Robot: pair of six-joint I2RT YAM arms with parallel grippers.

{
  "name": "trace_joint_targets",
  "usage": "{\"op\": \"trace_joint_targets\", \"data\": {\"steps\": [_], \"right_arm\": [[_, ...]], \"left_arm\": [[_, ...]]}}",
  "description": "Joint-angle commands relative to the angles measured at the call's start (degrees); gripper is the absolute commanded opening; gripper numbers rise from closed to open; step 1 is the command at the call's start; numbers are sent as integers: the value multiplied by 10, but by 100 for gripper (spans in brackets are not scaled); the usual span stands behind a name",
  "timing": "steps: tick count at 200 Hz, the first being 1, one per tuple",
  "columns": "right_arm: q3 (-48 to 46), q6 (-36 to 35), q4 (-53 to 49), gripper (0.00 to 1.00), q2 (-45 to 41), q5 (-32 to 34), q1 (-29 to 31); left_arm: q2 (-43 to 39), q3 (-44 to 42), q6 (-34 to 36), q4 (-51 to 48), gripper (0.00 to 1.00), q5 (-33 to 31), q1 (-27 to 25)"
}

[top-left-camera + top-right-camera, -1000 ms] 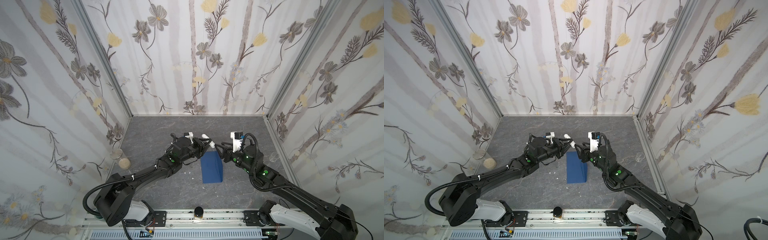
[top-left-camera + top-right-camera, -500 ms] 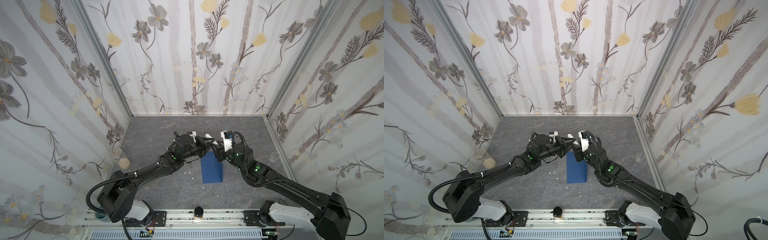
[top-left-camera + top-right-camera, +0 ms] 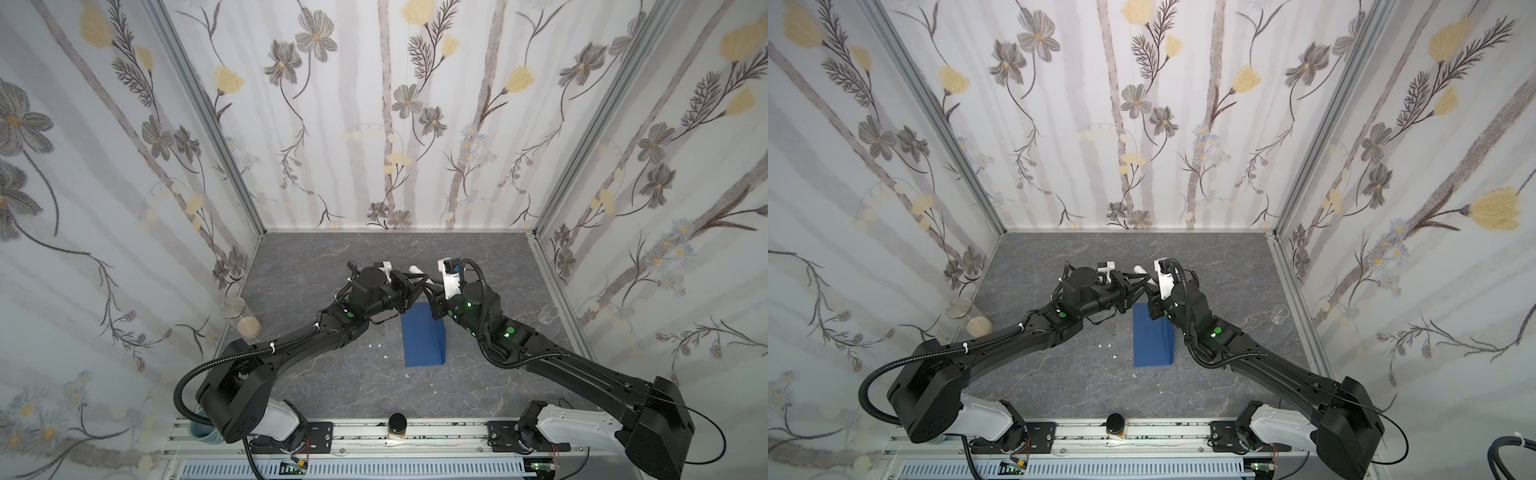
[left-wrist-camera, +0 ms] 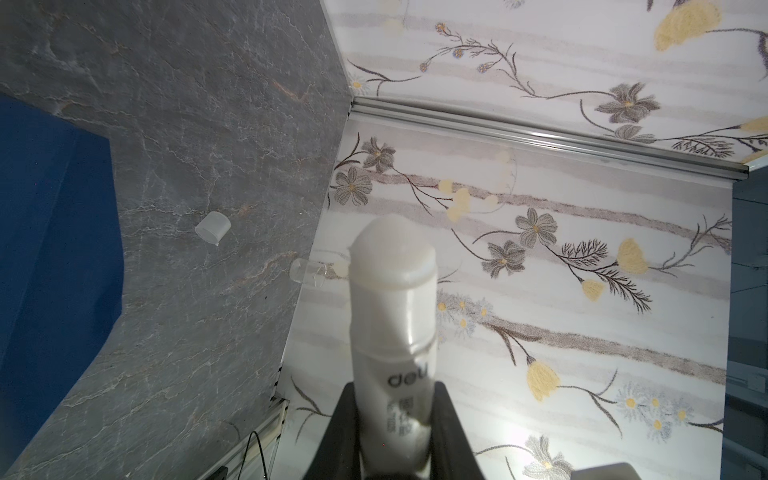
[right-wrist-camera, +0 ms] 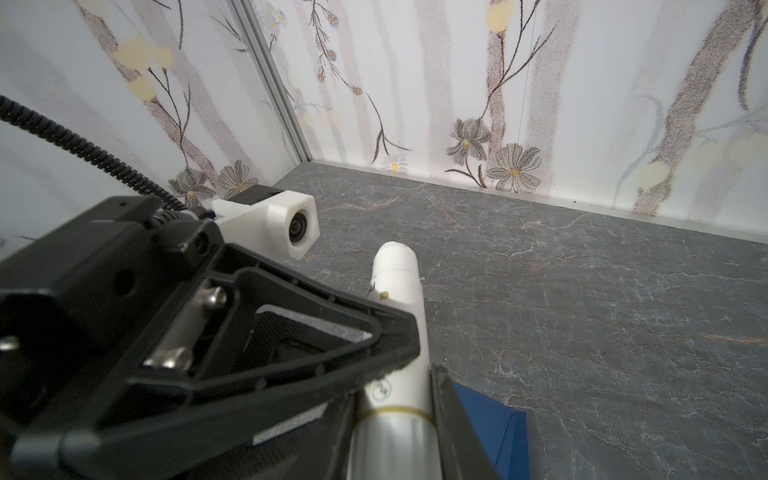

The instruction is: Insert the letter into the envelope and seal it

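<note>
Matte blue envelope [image 3: 420, 343], apparently creased paper

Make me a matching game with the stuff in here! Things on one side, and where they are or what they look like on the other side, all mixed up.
Things:
1. glue stick
2. envelope
3. clear cap
4. jar

Clues:
a. sits on the front rail
b. held up in the air
c. dark blue
d. see-through

Pairs: 1-b, 2-c, 3-d, 4-a
</note>
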Motion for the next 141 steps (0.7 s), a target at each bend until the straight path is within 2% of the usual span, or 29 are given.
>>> {"op": "trace_joint_targets", "data": {"steps": [1, 33, 48, 71, 96, 127, 141], "right_arm": [[8, 1, 30, 12, 6, -5, 1], [7, 16, 33, 1, 2, -19, 1], [5, 24, 34, 0, -2, -29, 1], [3, 36, 25, 0, -11, -24, 0], [8, 45, -9, 0, -29, 5, -4], [32, 67, -87, 0, -47, 33, -29], [41, 72, -120, 0, -54, 38, -40]], "left_arm": [[-2, 1, -5, 23, 0, 38, -3], [-3, -4, 4, 25, 0, 34, -4], [-3, -3, 20, 25, 0, 29, -3], [-9, -6, 49, 24, 19, 18, 1], [-21, -3, 108, -11, 25, -1, 15], [-61, 27, 228, -150, 32, -93, 20], [-83, 27, 268, -177, 34, -122, 22]]}}
